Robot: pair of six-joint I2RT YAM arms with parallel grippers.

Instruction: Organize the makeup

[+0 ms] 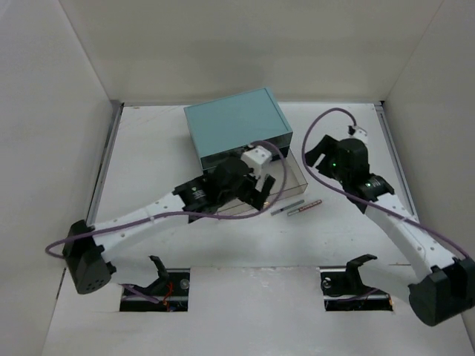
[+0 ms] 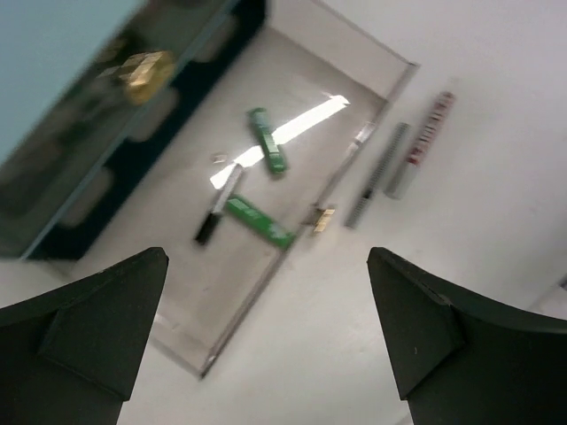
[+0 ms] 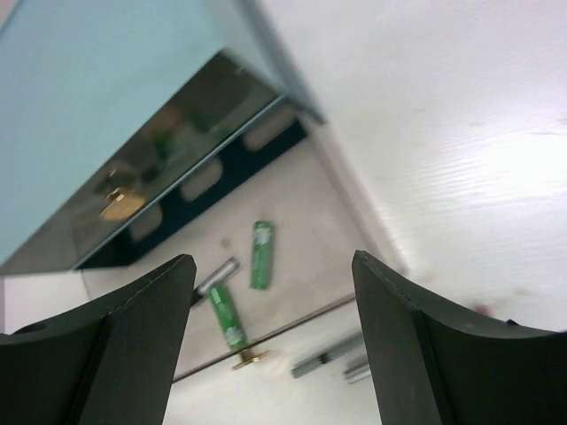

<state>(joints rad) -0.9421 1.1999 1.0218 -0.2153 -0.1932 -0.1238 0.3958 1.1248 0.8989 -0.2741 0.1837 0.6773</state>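
The teal box's lower drawer is pulled open. In the left wrist view the drawer holds two green tubes and a silver-black pencil. A grey pencil and a red pencil lie on the table just outside its front; they also show in the top view as the grey pencil and the red pencil. My left gripper hovers open and empty over the middle of the drawer's front edge. My right gripper is open and empty above the drawer's right side. The compact, sponge and jar are not in view.
The box has a closed upper drawer with a gold pull. The open drawer's own gold pull sticks out beside the grey pencil. White walls enclose the table on the left, back and right. Purple cables loop from both arms.
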